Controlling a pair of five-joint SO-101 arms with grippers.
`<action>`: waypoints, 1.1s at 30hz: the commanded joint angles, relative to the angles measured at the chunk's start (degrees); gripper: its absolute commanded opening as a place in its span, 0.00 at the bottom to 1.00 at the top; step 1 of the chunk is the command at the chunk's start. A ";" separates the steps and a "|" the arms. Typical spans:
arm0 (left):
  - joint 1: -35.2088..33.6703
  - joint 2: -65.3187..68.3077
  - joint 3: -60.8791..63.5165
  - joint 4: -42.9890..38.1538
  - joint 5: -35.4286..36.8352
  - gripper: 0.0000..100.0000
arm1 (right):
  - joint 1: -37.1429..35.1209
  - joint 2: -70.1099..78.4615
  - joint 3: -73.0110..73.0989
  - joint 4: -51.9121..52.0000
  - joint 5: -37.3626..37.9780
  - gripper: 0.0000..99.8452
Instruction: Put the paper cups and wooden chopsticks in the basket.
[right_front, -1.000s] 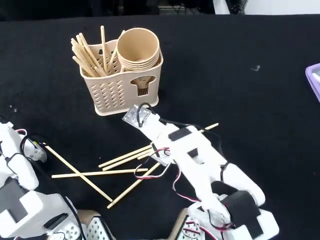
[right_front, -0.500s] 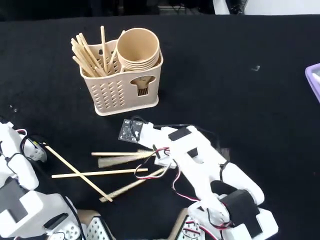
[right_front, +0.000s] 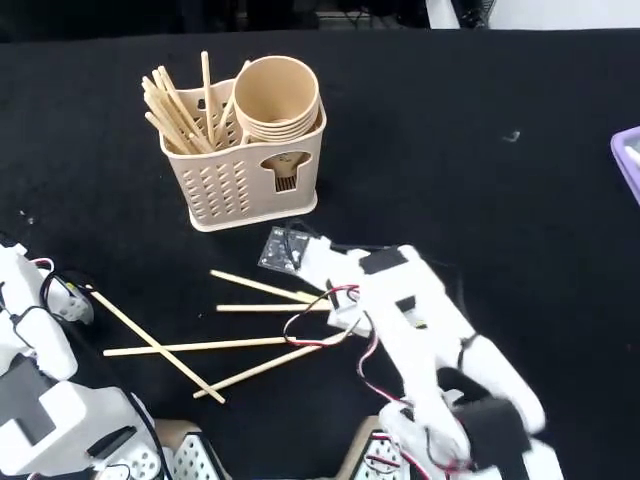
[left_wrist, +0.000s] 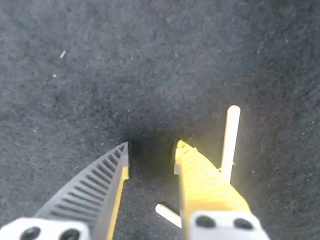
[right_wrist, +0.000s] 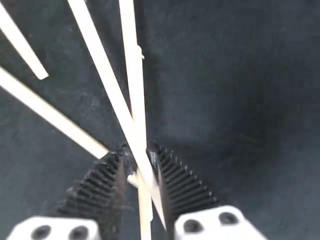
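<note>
The beige basket (right_front: 240, 175) stands at the back left. It holds a stack of paper cups (right_front: 278, 95) and several wooden chopsticks (right_front: 180, 105). My right gripper (right_front: 325, 302) (right_wrist: 137, 150) is in front of the basket, shut on two chopsticks (right_front: 262, 297) (right_wrist: 131, 85) that fan out to the left. Three more chopsticks (right_front: 200, 346) lie crossed on the black table, in front and to the left. My left gripper (right_front: 72, 298) (left_wrist: 150, 147) is at the left edge, low over the table and open. The end of one chopstick (left_wrist: 230, 140) lies beside its yellow finger (left_wrist: 200, 175).
A purple container (right_front: 626, 160) sits at the right edge of the black cloth (right_front: 480, 120). The two arm bases crowd the front edge.
My right gripper closed on two chopsticks from the loose bundle and swung them, so they now fan out leftward. The right arm shifted slightly right. The left arm stayed still.
</note>
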 joint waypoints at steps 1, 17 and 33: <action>0.92 0.18 1.27 -1.14 0.70 0.16 | 0.97 -10.07 -3.03 3.87 0.62 0.01; 0.92 0.18 1.36 -1.05 0.70 0.16 | -14.68 -16.31 11.03 -11.52 -21.27 0.02; 0.84 0.18 1.36 -0.97 0.62 0.16 | -14.59 -0.92 8.31 -16.70 -21.54 0.22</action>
